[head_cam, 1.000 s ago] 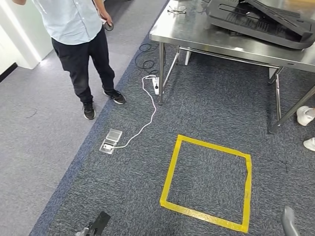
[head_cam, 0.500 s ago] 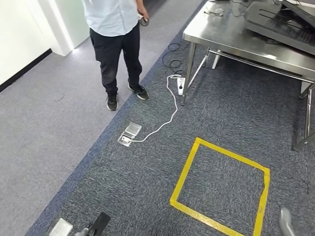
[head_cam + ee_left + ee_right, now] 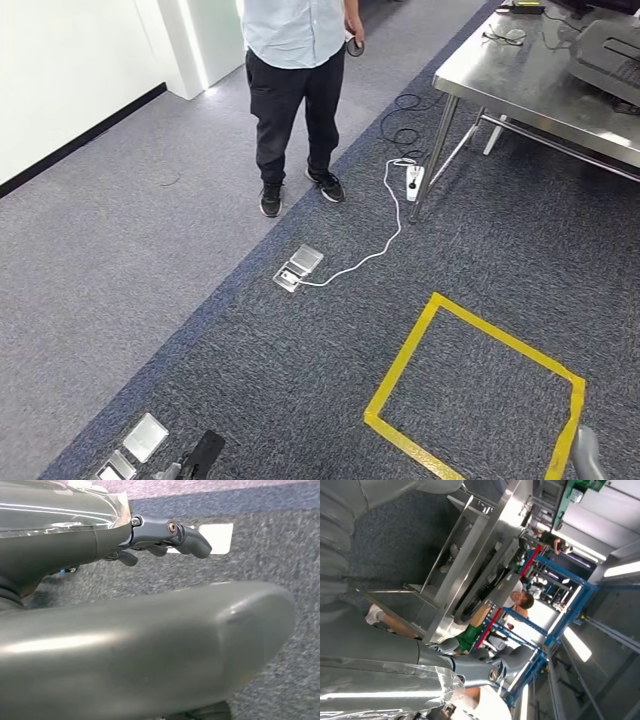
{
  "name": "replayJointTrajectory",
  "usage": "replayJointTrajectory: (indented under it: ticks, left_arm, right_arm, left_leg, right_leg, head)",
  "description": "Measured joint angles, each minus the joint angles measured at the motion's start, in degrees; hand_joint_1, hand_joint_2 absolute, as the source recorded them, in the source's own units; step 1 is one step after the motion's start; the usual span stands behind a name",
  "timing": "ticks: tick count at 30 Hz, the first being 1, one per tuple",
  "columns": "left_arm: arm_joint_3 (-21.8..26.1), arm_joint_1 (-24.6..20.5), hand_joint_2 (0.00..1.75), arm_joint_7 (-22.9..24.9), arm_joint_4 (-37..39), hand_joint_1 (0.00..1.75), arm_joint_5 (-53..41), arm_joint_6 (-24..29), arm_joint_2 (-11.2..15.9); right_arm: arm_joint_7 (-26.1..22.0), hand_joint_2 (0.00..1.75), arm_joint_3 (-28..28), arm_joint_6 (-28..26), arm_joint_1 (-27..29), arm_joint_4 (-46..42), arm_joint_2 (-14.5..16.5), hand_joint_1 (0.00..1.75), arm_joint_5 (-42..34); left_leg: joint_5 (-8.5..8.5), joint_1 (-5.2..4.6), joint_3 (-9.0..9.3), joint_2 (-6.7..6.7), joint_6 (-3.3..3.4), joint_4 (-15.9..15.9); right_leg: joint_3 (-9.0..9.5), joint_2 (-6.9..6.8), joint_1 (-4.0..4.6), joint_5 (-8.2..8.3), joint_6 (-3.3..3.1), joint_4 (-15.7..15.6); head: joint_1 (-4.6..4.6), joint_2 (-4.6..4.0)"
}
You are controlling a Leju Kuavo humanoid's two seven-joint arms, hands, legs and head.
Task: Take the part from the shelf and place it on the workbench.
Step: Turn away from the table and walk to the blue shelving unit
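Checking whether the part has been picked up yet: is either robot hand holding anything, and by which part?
Nothing is held. The left hand hangs over the carpet with nothing in its fingers, and the right hand likewise grips nothing.

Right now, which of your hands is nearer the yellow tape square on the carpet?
Right. The right hand hangs just beside the yellow tape square at its near right corner; the left hand hangs well off to the square's left, by the floor outlet plates.
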Motion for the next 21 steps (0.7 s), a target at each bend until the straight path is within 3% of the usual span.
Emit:
replayJointTrajectory:
  ticks: [2, 5, 7, 8, 10, 12, 13, 15, 16, 18, 19, 21]
  left_arm:
    - [0.11, 0.11, 0.0, -0.09, 0.0, 0.0, 0.46, 0.02, 0.0]
    - [0.4, -0.01, 0.0, 0.02, 0.0, 0.0, 1.13, 0.03, 0.0]
    - [0.56, 0.19, 0.0, 0.32, 0.0, 0.0, 1.16, 0.04, 0.0]
    - [0.66, 0.32, 0.0, 0.41, 0.0, 0.0, 1.28, 0.06, 0.0]
    - [0.9, 0.43, 0.0, 0.27, 0.0, 0.0, 1.77, 0.16, 0.0]
    - [1.28, 0.28, 0.0, -0.05, 0.0, 0.0, 2.22, 0.3, -0.02]
    - [1.49, 0.23, 0.0, -0.18, 0.0, 0.0, 2.35, 0.38, -0.03]
    - [1.84, 0.39, 0.0, -0.24, 0.0, 0.0, 2.58, 0.48, -0.04]
    - [1.98, 0.53, 0.0, -0.25, 0.0, 0.0, 2.73, 0.51, -0.04]
    - [2.15, 0.56, 0.0, -0.28, 0.0, 0.0, 2.98, 0.54, -0.05]
    - [2.19, 0.47, 0.0, -0.32, 0.0, 0.0, 3.03, 0.55, -0.07]
    - [2.26, 0.3, 0.0, -0.37, 0.0, 0.0, 3.09, 0.55, -0.1]
  right_arm:
    - [-0.25, 1.75, -0.27, 0.01, -0.12, -0.05, 0.25, 0.0, -0.6]
    - [-0.5, 1.75, -1.72, 0.15, 0.08, -0.09, 0.99, 0.0, -1.69]
    - [-0.69, 1.75, -3.03, 0.36, 0.1, -0.04, 1.63, 0.0, -2.35]
    - [-1.03, 1.75, -3.75, 0.65, 0.08, -0.02, 2.08, 0.0, -2.73]
    - [-2.15, 1.75, -5.3, 1.76, 0.04, 0.02, 3.24, 0.0, -3.53]
    - [-3.4, 1.75, -7.29, 3.12, 0.02, 0.02, 4.8, 0.0, -4.16]
    - [-3.83, 1.75, -8.28, 3.61, -0.01, 0.02, 5.54, 0.0, -4.34]
    - [-4.32, 1.75, -9.86, 4.13, -0.12, 0.02, 6.63, 0.0, -4.55]
    - [-4.44, 1.75, -10.41, 4.26, -0.19, 0.02, 6.98, 0.0, -4.58]
    - [-4.64, 1.75, -11.38, 4.39, -0.26, 0.01, 7.54, 0.0, -4.55]
    - [-4.73, 1.75, -11.9, 4.42, -0.29, 0.0, 7.8, 0.0, -4.5]
    - [-5.01, 1.75, -12.96, 4.58, -0.36, -0.01, 8.35, 0.0, -4.37]
  left_leg:
    - [-1.27, -0.11, -1.02, 1.28, -0.58, 1.61]
    - [-6.71, 0.26, -5.13, 4.15, -1.59, 11.31]
    - [-8.13, 0.69, -6.82, 4.62, -2.09, 16.05]
    - [-7.22, 0.88, -6.11, 4.85, -2.25, 15.15]
    - [-3.64, 1.12, -2.05, 6.15, -2.37, 7.8]
    - [-1.6, 0.86, 1.25, 7.87, -2.09, 1.4]
    - [-1.52, 0.66, 1.75, 8.32, -1.82, 0.25]
    - [-1.55, 0.38, 1.47, 7.74, -1.01, 0.21]
    - [-1.42, 0.38, 1.36, 7.34, -0.6, 0.13]
    - [-1.05, 0.48, 1.14, 6.58, 0.24, -0.09]
    - [-0.91, 0.48, 0.98, 6.16, 0.55, -0.11]
    - [-0.73, 0.24, 0.71, 5.13, 0.93, -0.07]
  right_leg:
    - [-0.02, -1.39, -0.35, 0.1, -0.39, -0.66]
    - [-0.15, -3.82, -0.46, 0.2, -0.75, -0.81]
    - [-0.21, -5.39, -0.46, 0.17, -0.69, -0.71]
    - [-0.19, -6.08, -0.48, 0.12, -0.61, -0.67]
    - [0.08, -7.27, -0.53, -0.07, -0.29, -0.63]
    - [0.28, -8.22, -0.32, -0.3, 0.35, -0.44]
    - [0.32, -8.63, -0.2, -0.34, 0.68, -0.38]
    - [0.39, -9.36, -0.22, -0.32, 1.32, -0.4]
    - [0.4, -9.06, -0.37, -0.65, 1.64, -0.25]
    - [-0.74, -6.8, -0.6, -3.15, 2.09, 2.7]
    - [-2.16, -5.35, -0.64, -5.23, 2.14, 6.07]
    - [-5.69, -4.05, -0.54, -8.75, 1.98, 14.03]
  head:
    - [-0.18, 0.0]
    - [-0.46, 0.0]
    - [-0.46, 0.0]
    - [-0.46, 0.0]
    - [-0.46, 0.01]
    - [-0.47, 0.01]
    - [-0.45, 0.01]
    - [-0.44, 0.0]
    - [-0.43, 0.0]
    - [-0.4, 0.0]
    - [-0.38, 0.0]
    - [-0.37, 0.0]
